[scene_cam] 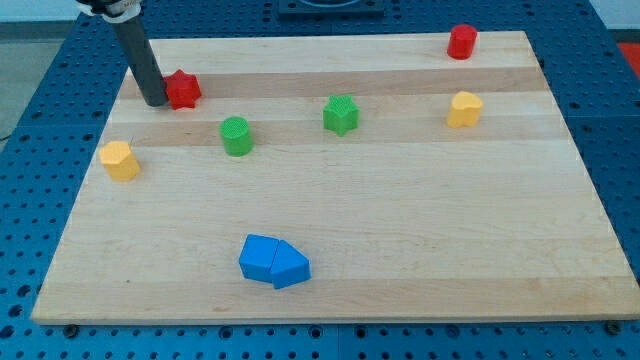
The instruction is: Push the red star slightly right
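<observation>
One rod, no gripper here (so no jaw state to tell).
My tip (155,101) touches the red star's (183,89) left side, lined up to shove it right.

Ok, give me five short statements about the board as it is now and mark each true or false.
1. My tip sits at the red star's left side in the view. True.
2. Two blue blocks lie side by side near the view's bottom. True.
3. The red cylinder stands beside the red star. False: it is far off, near the view's top right corner.
4. Both yellow blocks are on the view's left. False: one yellow block is at the left, the other yellow block at the right.
5. The green cylinder lies left of the green star. True.
</observation>
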